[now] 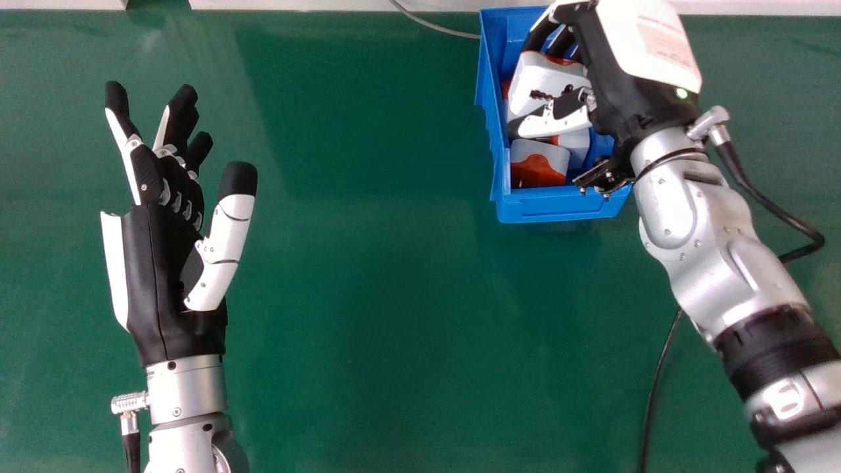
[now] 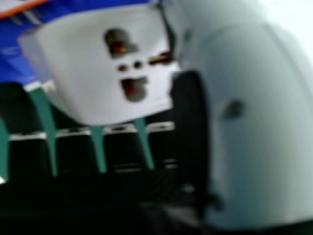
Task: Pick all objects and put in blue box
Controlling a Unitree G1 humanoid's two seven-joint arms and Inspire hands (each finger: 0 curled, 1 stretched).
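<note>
One white block (image 1: 535, 82) partly behind fingers (image 1: 540, 31)

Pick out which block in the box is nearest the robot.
The block at the near wall of the blue box, its orange end towards that wall; others are farther back.

Before you: green desk (image 1: 361, 282) | along its far edge, a pale strip (image 1: 295, 4) | your grey cable (image 1: 430, 25) crosses that edge
</note>
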